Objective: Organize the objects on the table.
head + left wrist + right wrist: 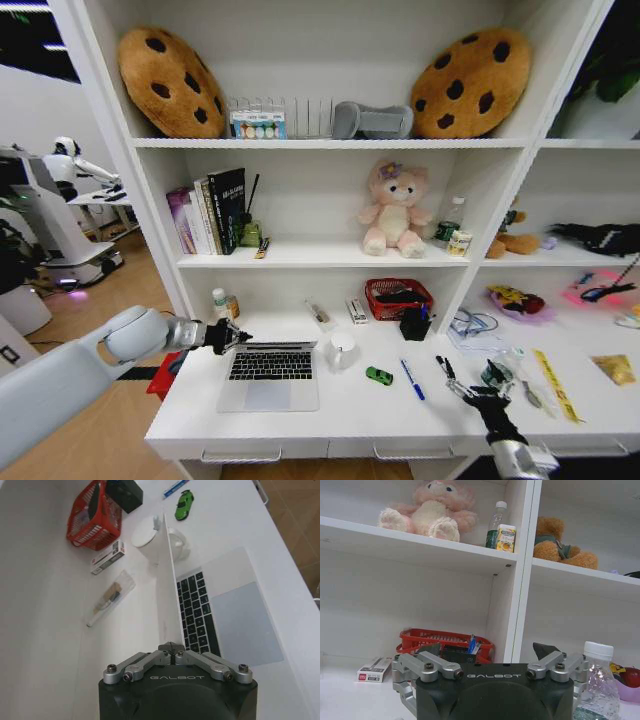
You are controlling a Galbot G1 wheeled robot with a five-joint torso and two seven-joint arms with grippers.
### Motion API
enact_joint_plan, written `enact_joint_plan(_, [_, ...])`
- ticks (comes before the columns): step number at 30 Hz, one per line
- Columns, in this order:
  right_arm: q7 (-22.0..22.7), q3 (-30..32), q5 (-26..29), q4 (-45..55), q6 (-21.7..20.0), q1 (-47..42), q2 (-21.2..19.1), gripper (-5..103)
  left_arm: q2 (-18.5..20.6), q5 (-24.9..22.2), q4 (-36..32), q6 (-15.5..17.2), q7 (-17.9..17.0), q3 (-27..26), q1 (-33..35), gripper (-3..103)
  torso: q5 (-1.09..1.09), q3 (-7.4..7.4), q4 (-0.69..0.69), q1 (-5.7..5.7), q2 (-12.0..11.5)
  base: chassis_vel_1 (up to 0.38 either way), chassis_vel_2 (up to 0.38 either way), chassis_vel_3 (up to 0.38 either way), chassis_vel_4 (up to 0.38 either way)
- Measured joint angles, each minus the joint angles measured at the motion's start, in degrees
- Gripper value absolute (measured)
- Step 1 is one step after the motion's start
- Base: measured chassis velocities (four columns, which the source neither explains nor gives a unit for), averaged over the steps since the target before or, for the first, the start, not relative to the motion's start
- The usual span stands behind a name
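While left tool (171, 647) pinches lid, laptop (270, 374) (keyboard frontward) squared to table (350, 415).

GALBOT | left gripper (172, 647) housing | GALBOT | right gripper (490, 657) housing

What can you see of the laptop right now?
The laptop is silver with a black keyboard and a large pale trackpad, lying flat on the white desk near its front left corner. Its lid stands partly open, seen edge-on from the left wrist. The left gripper is shut on the lid's top edge. A white mug sits just right of it, close to the lid, contact unclear.
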Motion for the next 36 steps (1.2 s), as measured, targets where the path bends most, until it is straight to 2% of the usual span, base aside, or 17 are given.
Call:
enact_joint_plan(7, [-0.37,0.71,0.16,-0.65,0.73,-0.47,0.09,100,0.02,2.72,-3.32,-0.11,3.58,-0.01,4.20,0,0.00,0.00,-0.03,0.00,0.00,0.000,0.000,0.000,0.000])
enact_joint_plan(10, [-0.43,0.89,0.41,-0.80,0.83,-0.50,0.10,100,0.26,3.44,-4.17,-0.05,3.60,-0.03,5.90,0,0.00,0.00,-0.02,0.00,0.00,0.000,0.000,0.000,0.000])
enact_joint_plan(14, [-0.44,1.07,0.88,-0.82,0.85,-0.40,0.09,100,0.89,1.98,-4.34,0.17,0.96,-2.01,7.26,0,0.00,0.00,-0.02,0.00,0.00,0.000,0.000,0.000,0.000])
enact_joint_plan(16, [-0.44,1.10,1.11,-0.82,0.85,-0.26,0.08,100,1.61,-1.99,-3.79,1.14,-4.91,-5.74,9.42,0,0.00,0.00,-0.05,0.00,0.00,0.000,0.000,0.000,0.000])
enact_joint_plan(17, [-0.44,1.06,1.22,-0.88,0.85,-0.10,0.05,100,2.08,-5.57,-3.33,1.99,-9.42,-11.06,12.77,0,0.00,0.00,-0.05,0.00,0.00,0.000,0.000,0.000,0.000])
enact_joint_plan(18, [-0.44,1.06,1.22,-0.88,0.85,-0.10,0.05,100,2.08,-5.57,-3.33,1.99,-9.42,-11.06,12.77,0,0.00,0.00,-0.05,0.00,0.00,0.000,0.000,0.000,0.000])
enact_joint_plan(20, [-0.36,0.71,1.34,-1.01,0.74,0.32,-0.12,100,2.11,-10.21,-2.66,2.76,-14.76,-26.25,22.66,0,0.03,0.00,-0.06,0.00,0.00,0.000,0.000,0.000,0.000])
enact_joint_plan(21, [-0.36,0.71,1.34,-1.01,0.74,0.32,-0.12,100,2.11,-10.21,-2.66,2.76,-14.76,-26.25,22.66,0,0.03,0.00,-0.06,0.00,0.00,0.000,0.000,0.000,0.000])
enact_joint_plan(23, [0.18,0.51,1.41,-1.06,0.56,0.67,-0.24,100,0.47,-11.51,-2.39,2.36,-16.63,-38.88,35.07,0,0.05,-0.01,0.03,0.00,0.00,0.000,0.000,0.000,0.000])
enact_joint_plan(24, [0.44,1.41,1.49,-0.80,0.68,0.06,0.23,100,-0.81,-13.04,-1.84,2.30,-18.39,-42.35,40.39,0,-0.01,-0.01,0.08,0.00,0.00,0.000,0.000,0.000,0.000])
enact_joint_plan(27, [0.71,3.14,1.74,-0.39,1.00,-1.19,0.99,100,-3.81,-17.66,-1.44,3.12,-22.61,-45.01,46.39,0,-0.07,0.00,-0.03,-0.01,0.00,0.000,0.000,0.000,0.000])
enact_joint_plan(28, [0.71,3.14,1.74,-0.39,1.00,-1.19,0.99,100,-3.81,-17.66,-1.44,3.12,-22.61,-45.01,46.39,0,-0.07,0.00,-0.03,-0.01,0.00,0.000,0.000,0.000,0.000])
enact_joint_plan(30, [1.38,3.77,2.25,0.15,0.82,-1.00,0.58,100,-9.53,-25.18,-2.67,4.75,-32.28,-51.22,51.69,0,0.02,-0.01,-0.09,-0.01,0.00,0.000,0.000,0.000,0.000])
enact_joint_plan(31, [1.38,3.77,2.25,0.15,0.82,-1.00,0.58,100,-9.53,-25.18,-2.67,4.75,-32.28,-51.22,51.69,0,0.02,-0.01,-0.09,-0.01,0.00,0.000,0.000,0.000,0.000])
enact_joint_plan(33, [2.32,3.28,2.56,1.12,-0.39,-0.46,-0.30,100,-16.15,-33.29,-5.14,6.25,-42.15,-56.11,54.97,11,-0.01,-0.01,0.03,-0.01,0.00,0.000,0.000,0.000,0.000])
enact_joint_plan(34, [2.32,3.28,2.56,1.12,-0.39,-0.46,-0.30,100,-16.15,-33.29,-5.14,6.25,-42.15,-56.11,54.97,11,-0.01,-0.01,0.03,-0.01,0.00,0.000,0.000,0.000,0.000])
enact_joint_plan(36, [3.02,2.54,2.60,2.09,-1.10,-0.63,-0.63,100,-22.14,-37.23,-7.50,6.80,-46.75,-60.34,57.10,22,0.03,-0.01,-0.02,0.00,0.00,0.000,0.000,0.000,0.000])
